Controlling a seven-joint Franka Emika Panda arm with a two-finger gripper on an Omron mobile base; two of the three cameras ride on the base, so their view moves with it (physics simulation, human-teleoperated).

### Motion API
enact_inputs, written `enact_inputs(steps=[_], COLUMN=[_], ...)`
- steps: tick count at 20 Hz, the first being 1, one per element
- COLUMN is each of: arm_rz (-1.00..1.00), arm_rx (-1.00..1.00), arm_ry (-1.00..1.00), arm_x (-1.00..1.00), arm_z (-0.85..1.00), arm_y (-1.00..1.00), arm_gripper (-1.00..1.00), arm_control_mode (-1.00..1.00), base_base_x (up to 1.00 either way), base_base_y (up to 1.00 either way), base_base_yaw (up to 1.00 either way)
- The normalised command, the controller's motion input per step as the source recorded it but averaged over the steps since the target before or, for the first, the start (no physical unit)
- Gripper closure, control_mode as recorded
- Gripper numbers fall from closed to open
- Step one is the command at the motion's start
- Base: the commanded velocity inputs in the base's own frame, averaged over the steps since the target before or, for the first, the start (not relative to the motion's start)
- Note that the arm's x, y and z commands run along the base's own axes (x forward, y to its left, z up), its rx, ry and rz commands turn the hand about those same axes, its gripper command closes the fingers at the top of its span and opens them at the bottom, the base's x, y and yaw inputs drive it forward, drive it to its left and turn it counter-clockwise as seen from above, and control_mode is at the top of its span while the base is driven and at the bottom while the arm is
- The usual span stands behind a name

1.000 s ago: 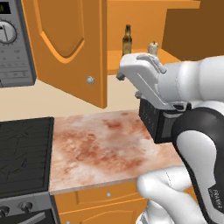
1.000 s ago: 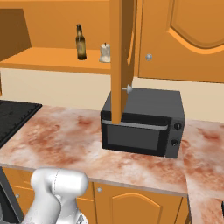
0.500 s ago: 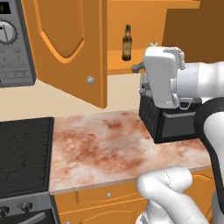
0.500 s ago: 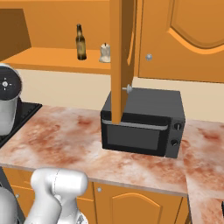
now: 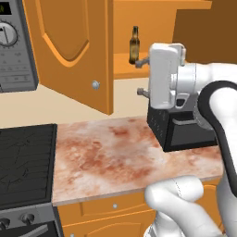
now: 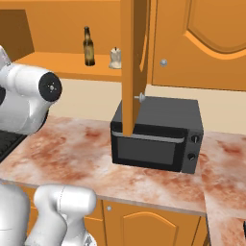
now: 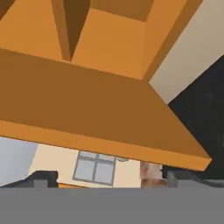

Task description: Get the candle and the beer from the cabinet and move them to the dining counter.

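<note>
Arm raised w/ gripper [image 7: 107, 178] open in front of open cabinet [image 7: 96, 113].

Beer [image 6: 88, 46], candle [image 6: 114, 58] upright in cabinet [image 6: 72, 65]

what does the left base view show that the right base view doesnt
Left base view alone: the grey oven panel with a dial at upper left. Right base view alone: the candle standing right of the beer, and the microwave's front door with two knobs. Both: the beer, the open cabinet, the microwave and the marbled worktop.
</note>
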Motion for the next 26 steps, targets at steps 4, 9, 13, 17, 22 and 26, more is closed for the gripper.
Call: enact_inputs(steps=[4, 9, 13, 17, 22, 26], arm_rz=[0.21, 0.08, 0.01, 0.06, 0.14, 0.19], arm_rx=[0.15, 0.01, 0.0, 0.0, 0.0, 0.0], arm_ry=[0.24, 0.23, 0.23, 0.11, 0.0, -0.03], arm_x=[0.61, 0.47, 0.41, 0.37, 0.26, 0.02], arm_z=[0.0, 0.0, 0.0, 0.0, -0.07, -0.08], arm_y=[0.07, 0.4, 0.46, 0.39, 0.41, 0.45], arm_gripper=[-1.0, -1.0, -1.0, -1.0, -1.0, -1.0], arm_control_mode=[-1.0, -1.0, -1.0, -1.0, -1.0, -1.0], base_base_x=[0.0, 0.0, 0.0, 0.0, 0.0, 0.0], base_base_y=[0.0, 0.0, 0.0, 0.0, 0.0, 0.0], base_base_yaw=[0.0, 0.0, 0.0, 0.0, 0.0, 0.0])
